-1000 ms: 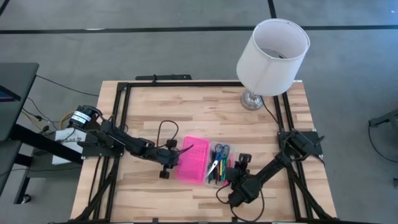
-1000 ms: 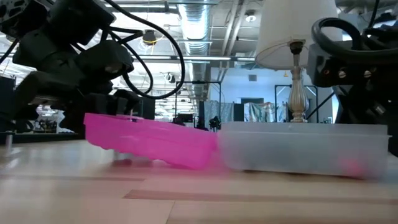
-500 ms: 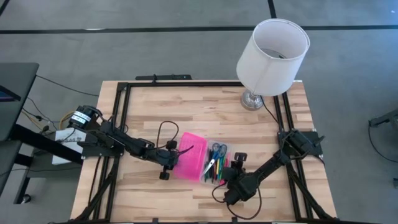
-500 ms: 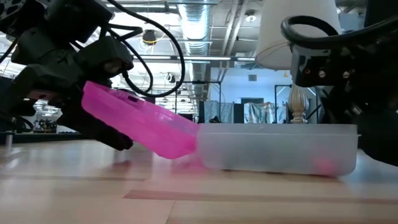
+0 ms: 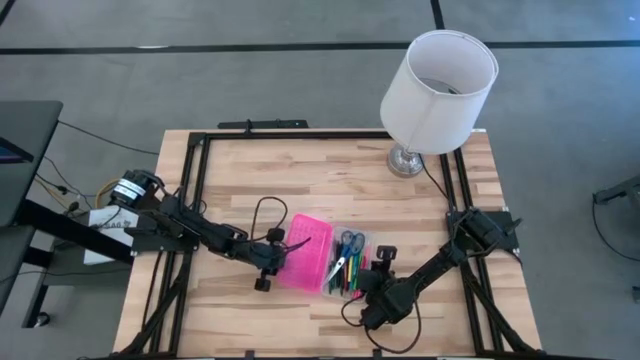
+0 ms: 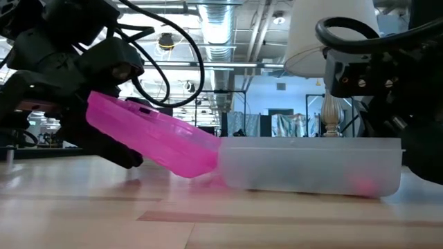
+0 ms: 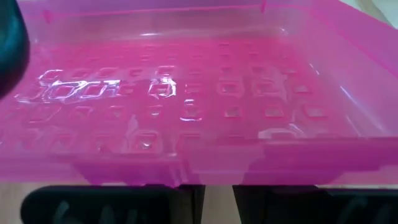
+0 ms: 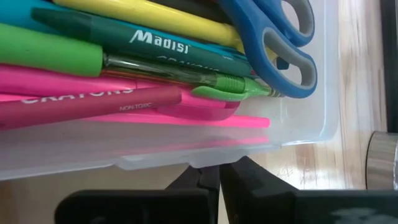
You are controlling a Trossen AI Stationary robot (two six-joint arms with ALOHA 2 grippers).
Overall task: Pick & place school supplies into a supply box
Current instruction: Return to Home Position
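The supply box lies open mid-table: its pink lid (image 5: 305, 250) is on the left and its clear base (image 5: 352, 265) on the right. The lid slopes up from the hinge to its free edge (image 6: 104, 111). In the base lie the school supplies: pens and pencils (image 8: 124, 68) and blue-handled scissors (image 8: 273, 37). My left gripper (image 5: 272, 250) is at the lid's free edge, fingers close together. My right gripper (image 8: 217, 177) stands shut at the base's right long side. My left gripper meets the lid at its free long edge, by the latch tab (image 7: 180, 179), slanting down from the table's left. Its fingers (image 6: 114, 149) reach under that edge and the lid hides their tips. The lid is tilted, free edge up, hinge side down by the base. My right gripper has its shut fingertips (image 8: 242, 171) against the clear base's outer wall, just under the rim lip (image 8: 155, 163), slanting down from the table's near right. The base sits flat on the table. Whether the fingertips clasp the lip I cannot tell.
A white-shaded lamp (image 5: 437, 90) stands at the far right corner, its foot (image 5: 405, 160) on the table. A black frame (image 5: 200, 140) runs along the table's edges. Bare wood lies on the far side of the box and near the front edge.
The lid's free edge has been raised off the table by my left gripper and now slopes up, while the hinge side stayed low. The whole box has slid a little toward the table's left.
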